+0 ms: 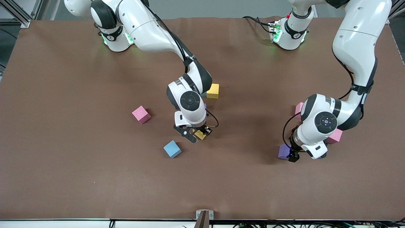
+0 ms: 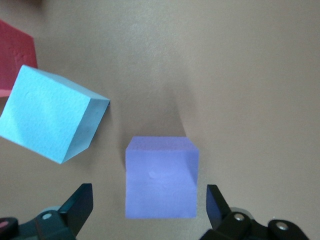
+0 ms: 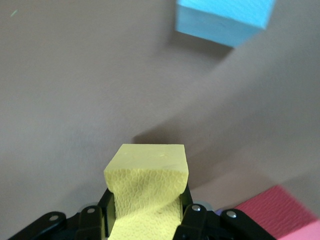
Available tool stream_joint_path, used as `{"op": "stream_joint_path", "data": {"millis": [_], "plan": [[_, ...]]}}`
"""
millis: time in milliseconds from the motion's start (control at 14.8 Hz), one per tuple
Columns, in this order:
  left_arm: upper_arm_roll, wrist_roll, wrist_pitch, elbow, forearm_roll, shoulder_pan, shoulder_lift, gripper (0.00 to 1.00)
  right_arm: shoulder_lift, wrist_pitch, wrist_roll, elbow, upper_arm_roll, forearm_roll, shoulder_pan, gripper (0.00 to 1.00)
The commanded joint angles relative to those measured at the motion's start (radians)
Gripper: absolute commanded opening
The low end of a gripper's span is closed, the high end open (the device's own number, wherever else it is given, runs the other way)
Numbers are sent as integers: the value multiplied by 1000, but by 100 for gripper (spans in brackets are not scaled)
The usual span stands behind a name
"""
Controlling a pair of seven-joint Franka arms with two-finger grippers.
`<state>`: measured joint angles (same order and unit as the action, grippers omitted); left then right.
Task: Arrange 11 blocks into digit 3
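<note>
A broad table [image 1: 63, 177] covered in a matte brown sheet fills nearly the whole front view, its surface faintly creased and evenly lit from above, with soft shadows pooling on it. Past the table's edge farthest from the front camera runs a strip of grey floor [image 1: 221, 8]. Silver aluminium framing [image 1: 19, 12] stands off the table's corner at the right arm's end. Along the table's nearest edge sits a small metal bracket [image 1: 204, 215], with a white rail and dark cables below it.
</note>
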<state>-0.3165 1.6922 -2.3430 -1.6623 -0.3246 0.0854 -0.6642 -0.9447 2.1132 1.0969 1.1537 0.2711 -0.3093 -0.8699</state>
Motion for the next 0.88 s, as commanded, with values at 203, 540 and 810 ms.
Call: {"op": "stream_joint_path", "data": {"millis": [203,540,810], "plan": [[-7,-55,5,35,-17,7,-41,100,105,-32,-366,142,-4,9,17,1],[-7,-59,5,36,-14,7,-58,100,248,13,-557,354,-3,9,22,0],[-7,-59,5,70,-19,7,-84,100,294,177,-601,506,-6,10,12,0]]}}
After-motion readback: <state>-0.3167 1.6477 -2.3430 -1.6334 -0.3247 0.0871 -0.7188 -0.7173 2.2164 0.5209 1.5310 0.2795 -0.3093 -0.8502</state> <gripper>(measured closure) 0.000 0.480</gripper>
